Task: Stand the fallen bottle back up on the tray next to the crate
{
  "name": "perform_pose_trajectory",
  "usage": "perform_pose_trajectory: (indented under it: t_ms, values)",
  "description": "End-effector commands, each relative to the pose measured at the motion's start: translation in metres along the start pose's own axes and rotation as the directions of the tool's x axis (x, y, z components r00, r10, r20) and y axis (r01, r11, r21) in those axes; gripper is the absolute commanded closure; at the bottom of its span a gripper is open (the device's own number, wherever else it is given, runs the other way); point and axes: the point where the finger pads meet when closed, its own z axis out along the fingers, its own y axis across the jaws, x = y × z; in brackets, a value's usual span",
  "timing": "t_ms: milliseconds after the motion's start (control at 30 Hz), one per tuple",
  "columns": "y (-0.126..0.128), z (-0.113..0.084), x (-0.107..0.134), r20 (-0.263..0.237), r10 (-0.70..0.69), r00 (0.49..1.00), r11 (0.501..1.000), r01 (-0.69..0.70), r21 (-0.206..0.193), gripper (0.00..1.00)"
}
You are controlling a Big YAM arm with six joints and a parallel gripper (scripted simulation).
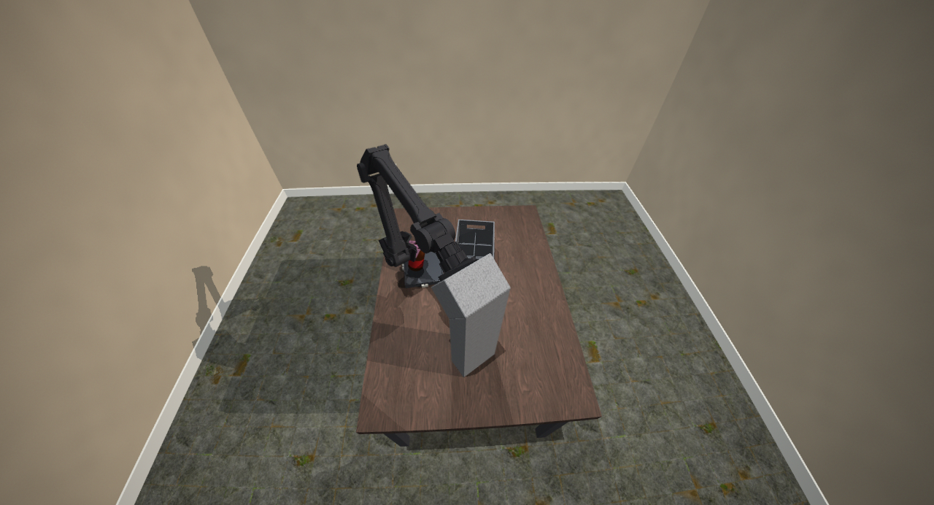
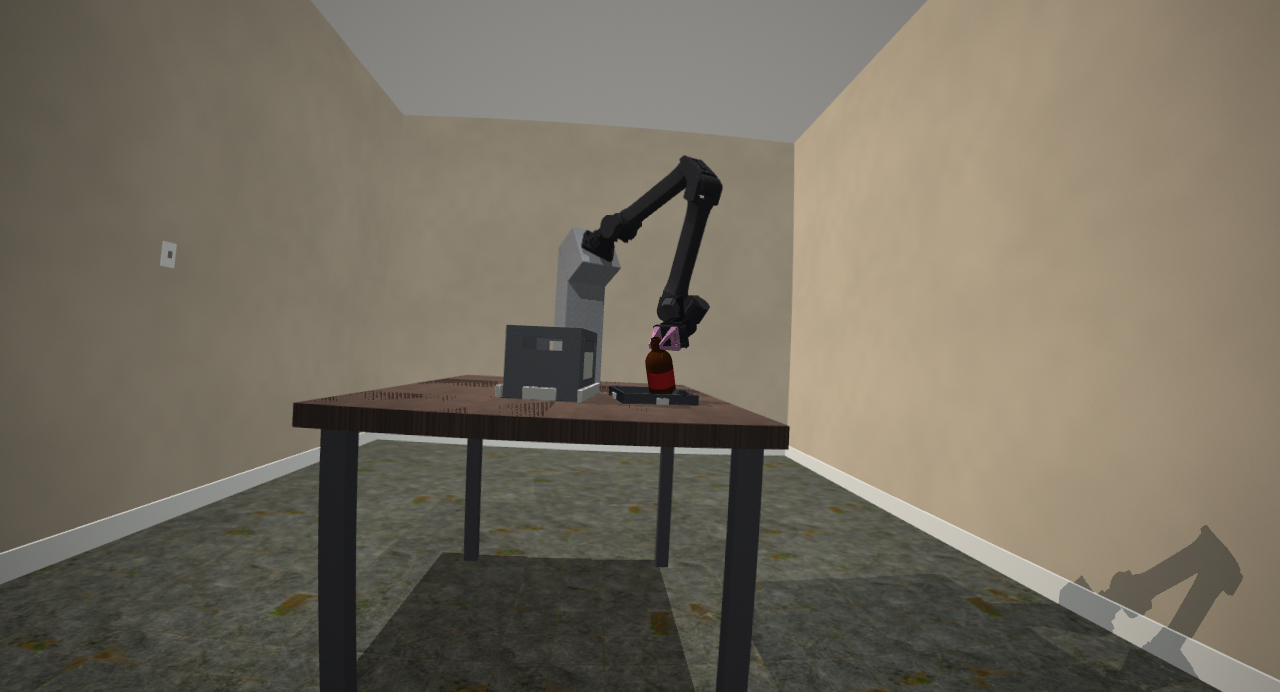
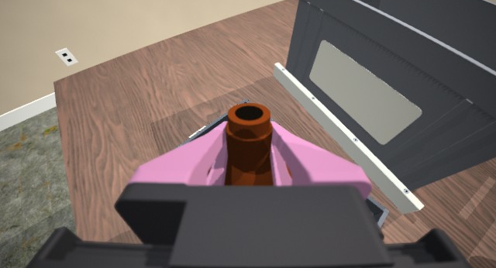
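With jaws closed on the neck of the bottle [image 1: 416, 263] [image 2: 660, 372] [image 3: 249, 144], hold it near upright at the tray [image 1: 433, 271] [image 2: 684, 400] [image 3: 381, 218], right of the crate [image 1: 465, 236] [image 2: 542, 370] [image 3: 434, 121] in the exterior view. Impossible to tell whether fully seated. Correct any slight lean first, then ease straight down until flat, without pressing hard enough to tip or slide the tray on the desk [image 1: 522, 345] [image 2: 537, 424] [image 3: 116, 105]. Once steady, open slowly and evenly, then back off along the neck, well away from the crate.
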Motion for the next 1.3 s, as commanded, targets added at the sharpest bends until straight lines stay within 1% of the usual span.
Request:
perform_pose_trajectory:
  t_ms: [0, 1267]
  values:
    - [0.0000, 0.0065, -0.0034, 0.019, 0.034, 0.999, 0.999, -0.035, 0.004, 1.00]
    - [0.0009, 0.0078, -0.0008, 0.019, 0.037, 0.999, 0.999, -0.037, 0.003, 1.00]
